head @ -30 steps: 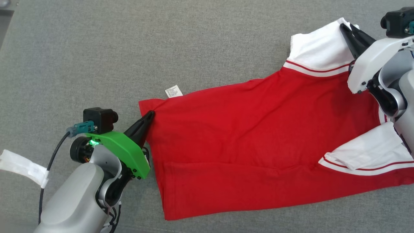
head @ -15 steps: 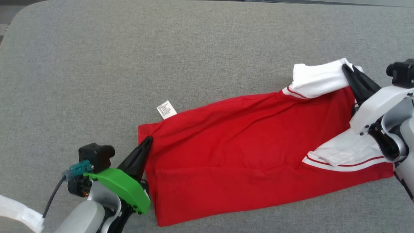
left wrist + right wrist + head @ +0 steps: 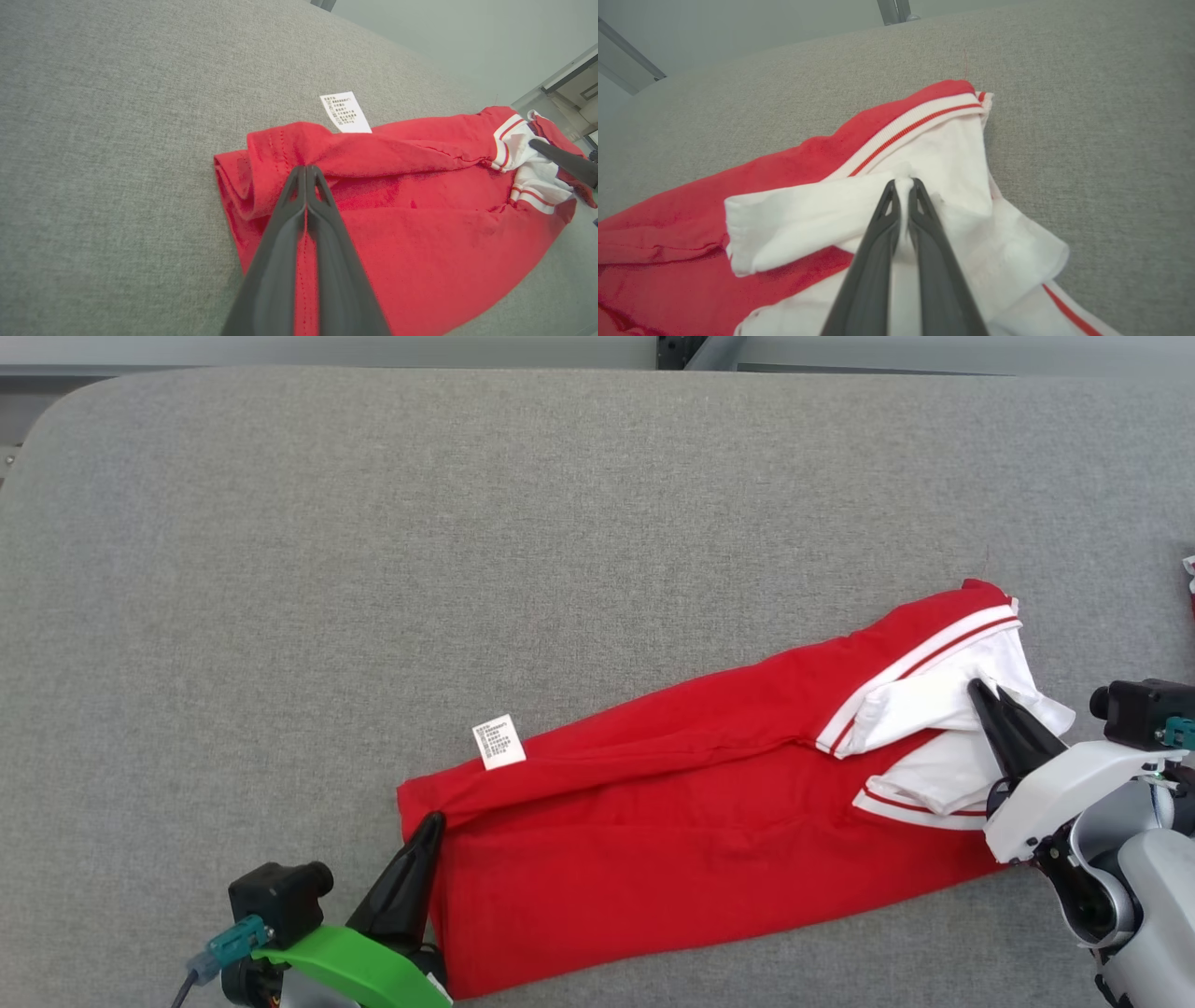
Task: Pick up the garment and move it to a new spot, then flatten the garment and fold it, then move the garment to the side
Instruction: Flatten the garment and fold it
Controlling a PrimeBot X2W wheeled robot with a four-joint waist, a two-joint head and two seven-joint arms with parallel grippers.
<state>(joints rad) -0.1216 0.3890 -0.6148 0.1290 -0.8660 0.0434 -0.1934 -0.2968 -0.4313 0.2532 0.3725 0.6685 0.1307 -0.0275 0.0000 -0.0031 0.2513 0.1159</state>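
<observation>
Now: red garment [image 3: 672, 859] lies on the grey padded surface [image 3: 467, 569], stretched as a long band from lower left of centre up toward the right edge of the head view. It is doubled over lengthwise, with a fold ridge along its upper side. Small white care label [image 3: 498, 743] sticks out flat onto the grey cloth at the band's upper left edge. At the right end of the band, a white sleeve [image 3: 924, 705] with red-and-white striped trim is bunched up; a second sleeve [image 3: 934, 775] lies just below it. At lower left of the head view, left gripper [image 3: 431, 821], with green wrist cover [image 3: 355, 966] behind it and black camera block [image 3: 278, 896] to that cover's left. Its two dark fingers are pressed together along their length. In the left wrist view the tips bite into a rolled red corner at the garment's left end, and the cloth is puckered around them. At right of the head view, right gripper [image 3: 976, 686], with pale wrist cover [image 3: 1064, 793] behind it. Fingers are closed to a narrow slit. The right wrist view shows a pinch of white sleeve fabric caught between the tips, drawn up into a small peak. Middle of the garment rests on the surface, with light wrinkles along the fold. Far edge of the surface runs along the top of the head view, with a rounded corner at upper left.
</observation>
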